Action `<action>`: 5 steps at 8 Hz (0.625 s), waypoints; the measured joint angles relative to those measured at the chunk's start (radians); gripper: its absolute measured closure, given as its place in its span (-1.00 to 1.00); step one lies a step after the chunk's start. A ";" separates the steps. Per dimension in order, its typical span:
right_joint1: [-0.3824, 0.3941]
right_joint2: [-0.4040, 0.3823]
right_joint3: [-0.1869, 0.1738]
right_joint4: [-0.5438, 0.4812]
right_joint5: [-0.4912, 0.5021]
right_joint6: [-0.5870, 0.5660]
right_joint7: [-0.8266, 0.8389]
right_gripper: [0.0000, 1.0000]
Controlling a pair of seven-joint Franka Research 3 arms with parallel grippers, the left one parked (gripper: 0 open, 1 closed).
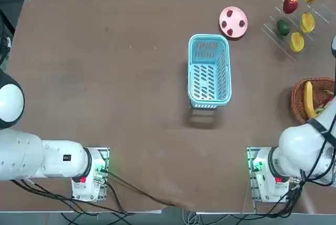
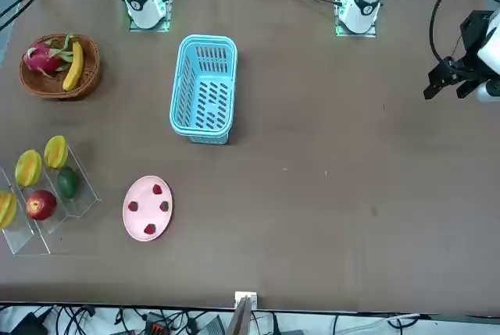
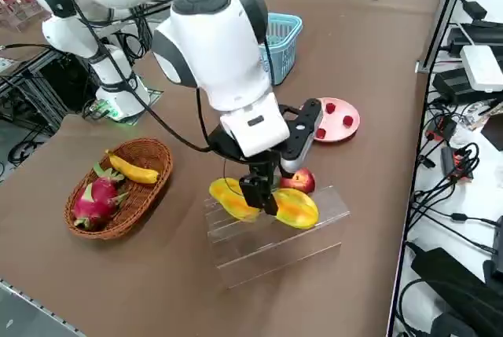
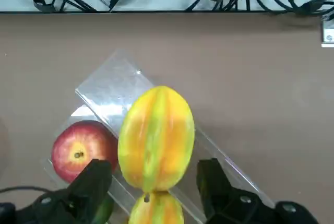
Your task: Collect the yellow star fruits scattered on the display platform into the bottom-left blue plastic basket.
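The right end effector (image 4: 154, 182) hangs over the clear rack (image 4: 112, 91) at the surface's far right corner. Its fingers (image 4: 94, 179) stand wide apart and hold nothing; a star fruit (image 4: 156, 138) lies between them, apart from both. A second star fruit (image 4: 155, 209) sits just beside the first. In the side view, the end effector (image 3: 263, 195) is positioned directly above the two star fruits (image 3: 295, 207) on the rack.

The front view shows three star fruits (image 2: 29, 168) on the rack (image 2: 86, 187), alongside a red apple (image 2: 41, 204) and a green fruit (image 2: 67, 183).

The blue basket (image 1: 209, 73) stands near the middle of the surface (image 1: 105, 78), well apart from the rack. A pink plate (image 1: 233, 22) lies between them.
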 joint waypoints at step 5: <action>0.001 0.029 0.008 0.028 0.004 0.049 0.000 -0.98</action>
